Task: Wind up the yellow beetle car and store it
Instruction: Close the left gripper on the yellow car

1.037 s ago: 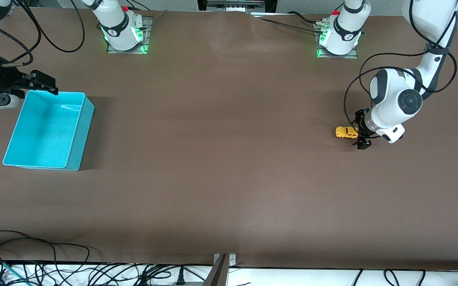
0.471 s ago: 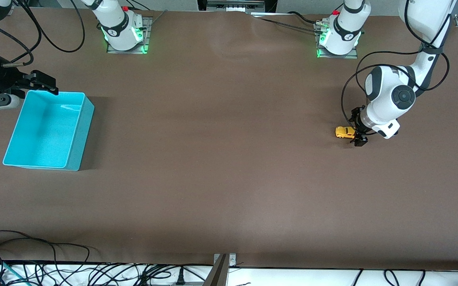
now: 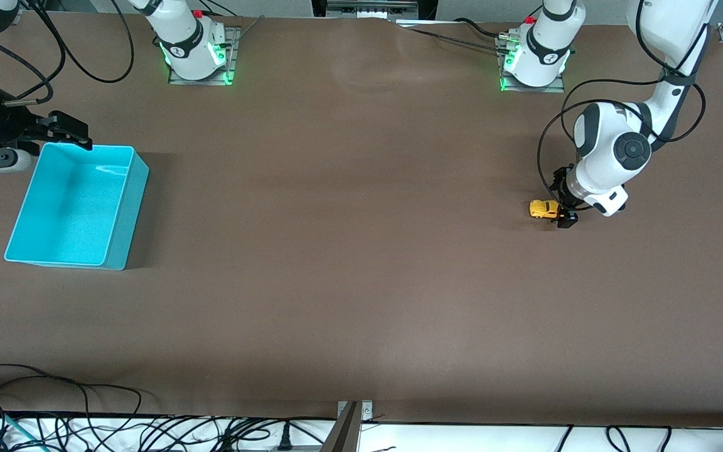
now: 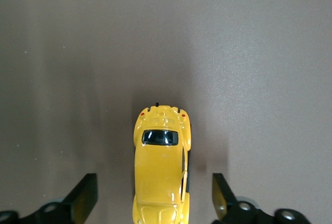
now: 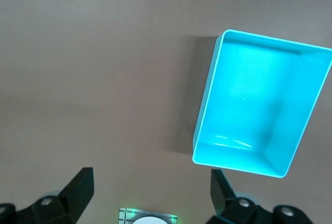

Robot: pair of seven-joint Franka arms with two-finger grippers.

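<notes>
Front view first. Big brown table (image 3: pixel 361 282). Small yellow car (image 3: pixel 542 209) down on the table, toward the left arm's end, well apart from the blue bin (image 3: pixel 124 207) at the right arm's end. Left claw (image 3: pixel 561 202) low over one end of the car, one black finger (image 3: pixel 567 220) nearer the front camera than the car, the rest of the claw tucked under the white wrist. Right claw (image 3: pixel 69 130) up over the corner of the bin's rim that lies farthest from the front camera. Nothing in the bin. Waiting there, that right arm.

Left wrist view next. Yellow car (image 4: pixel 162 162) flat on the table with its dark window facing up. Left claw (image 4: pixel 155 200) wide, with one finger (image 4: pixel 85 197) on each side of the car. A gap of brown table between each finger and the car, so not touching, not holding.

Right wrist view last. Blue bin (image 5: pixel 206 99) seen from above, bare inside. Right claw (image 5: pixel 150 193) wide, holding nothing, its fingers (image 5: pixel 80 185) apart over bare table beside the bin. A gray base plate with green lights (image 5: pixel 148 215) between the fingers, low on the table.
</notes>
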